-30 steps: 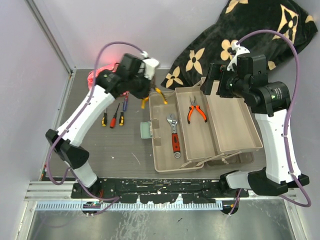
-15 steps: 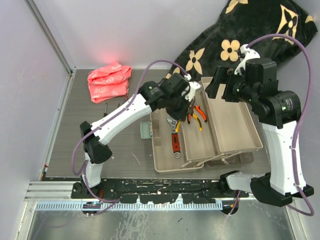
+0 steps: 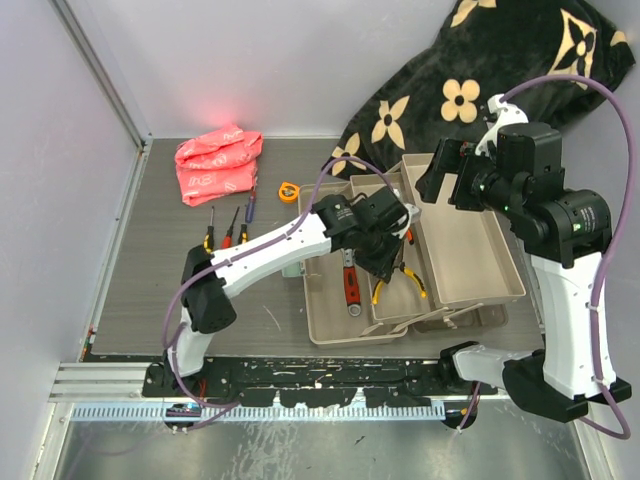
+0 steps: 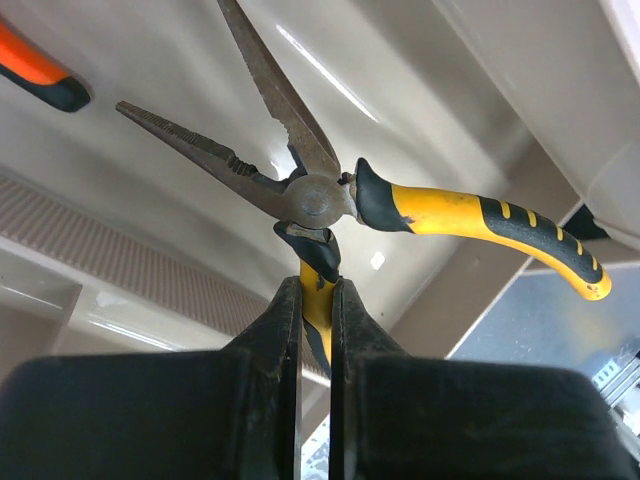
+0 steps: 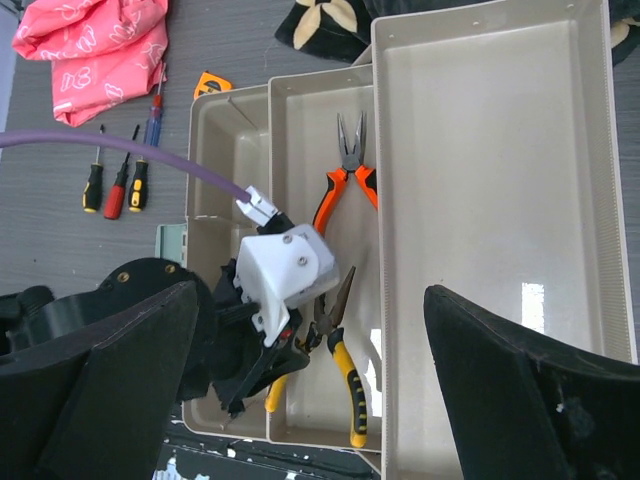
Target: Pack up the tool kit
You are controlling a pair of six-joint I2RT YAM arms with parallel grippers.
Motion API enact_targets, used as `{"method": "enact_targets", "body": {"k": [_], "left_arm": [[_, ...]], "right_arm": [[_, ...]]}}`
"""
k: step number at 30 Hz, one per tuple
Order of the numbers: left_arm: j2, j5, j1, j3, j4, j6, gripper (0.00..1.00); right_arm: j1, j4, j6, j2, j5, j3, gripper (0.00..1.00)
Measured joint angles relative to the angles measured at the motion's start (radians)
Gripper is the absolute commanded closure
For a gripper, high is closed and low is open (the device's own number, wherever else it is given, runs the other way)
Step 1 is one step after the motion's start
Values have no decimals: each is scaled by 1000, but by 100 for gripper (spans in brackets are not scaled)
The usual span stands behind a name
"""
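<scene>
Over middle tray (image 5: 300,150), left gripper (image 4: 317,300) pinches one handle of yellow pliers (image 4: 460,215), long axis along the tray; right gripper (image 3: 445,178) spread wide, empty.

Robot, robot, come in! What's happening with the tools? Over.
Left fingers shut on yellow pliers, over middle tray. Right fingers open, empty, above toolbox. Orange pliers lie in that tray, apart.

Second handle of yellow pliers (image 4: 450,215) buried in left pincer (image 4: 317,288), orange grip (image 4: 30,65) cut by edge, perhaps pliers
</scene>
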Motion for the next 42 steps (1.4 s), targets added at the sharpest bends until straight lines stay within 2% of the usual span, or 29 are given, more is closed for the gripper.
{"method": "enact_targets", "body": {"k": [10, 11, 13, 16, 18, 21, 30, 34, 39, 42], "left_arm": [[111, -27, 3, 32, 24, -92, 100], [120, -29, 3, 41, 25, -94, 98], [130, -46, 3, 69, 26, -93, 85], [140, -82, 3, 97, 24, -73, 59], [141, -116, 3, 114, 24, -48, 51], [137, -165, 6, 128, 26, -18, 45], [38, -321, 46, 103, 24, 101, 44], [-98, -344, 198, 64, 47, 163, 44], [-277, -314, 579, -76, 86, 253, 49], [-294, -277, 760, -145, 70, 329, 49]], "right_arm": [[0, -20, -2, -21, 24, -5, 0], [0, -20, -2, -23, 26, -6, 0], [0, -20, -4, -26, 29, -8, 0], [0, -21, -5, -29, 33, -13, 0], [0, -21, -5, -29, 34, -13, 0], [0, -20, -8, -28, 35, -14, 0], [0, -3, -12, -4, 23, -18, 0], [0, 18, -14, -2, 16, -42, 0], [0, 47, -21, 6, -2, -65, 0], [0, 72, -26, 26, -18, -72, 0]]}}
